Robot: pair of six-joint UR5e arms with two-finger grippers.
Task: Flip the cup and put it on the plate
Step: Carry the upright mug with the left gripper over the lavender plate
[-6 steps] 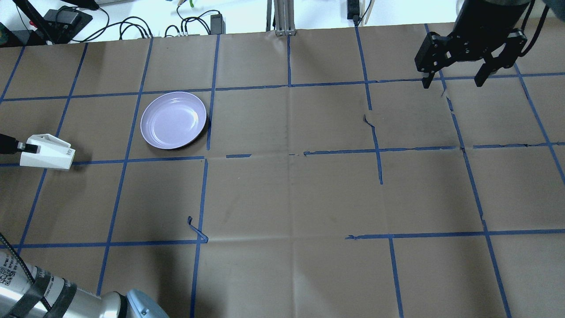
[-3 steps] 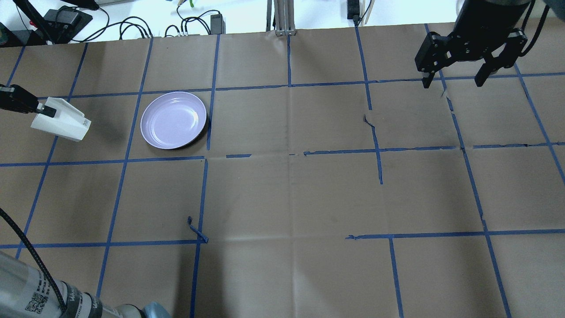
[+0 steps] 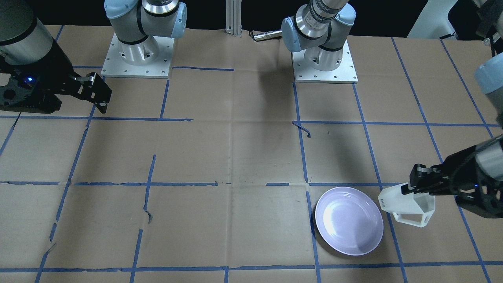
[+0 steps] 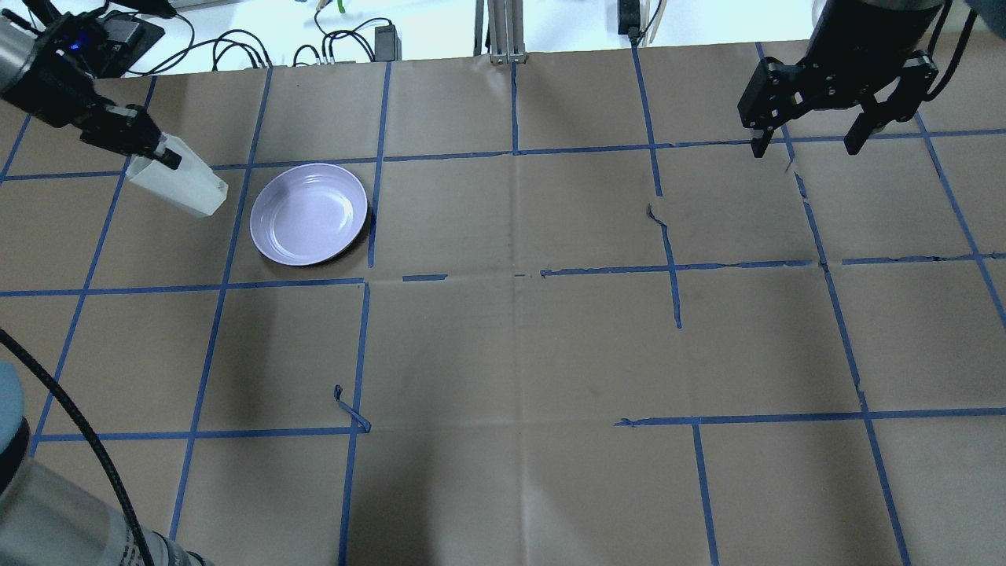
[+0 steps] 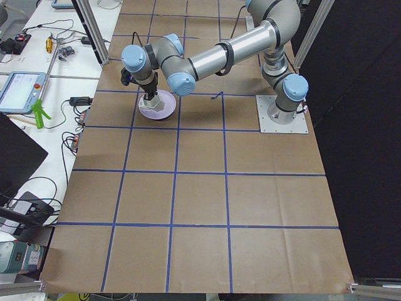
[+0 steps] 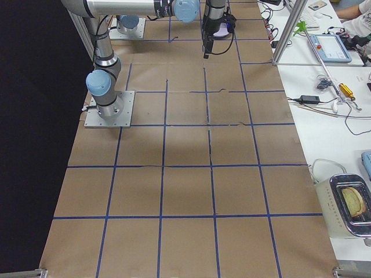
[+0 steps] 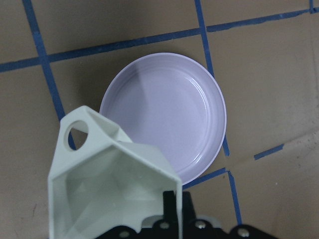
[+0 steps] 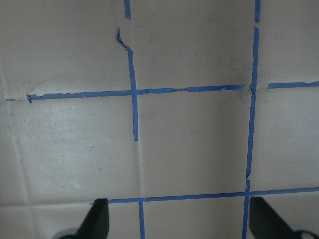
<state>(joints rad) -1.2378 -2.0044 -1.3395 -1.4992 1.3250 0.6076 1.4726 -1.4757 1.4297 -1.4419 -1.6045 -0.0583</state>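
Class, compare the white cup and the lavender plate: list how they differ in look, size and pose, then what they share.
The cup is white and angular; the plate is lavender and round. The cup is far narrower than the plate. The cup hangs tilted in the left jaws, off the table; the plate lies flat on it. Both are empty.

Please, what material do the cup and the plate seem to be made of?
The cup: probably ceramic or hard plastic, matte white, flat facets without shine. The plate: likely glazed ceramic or melamine, glossy pale lavender, with bright reflections.
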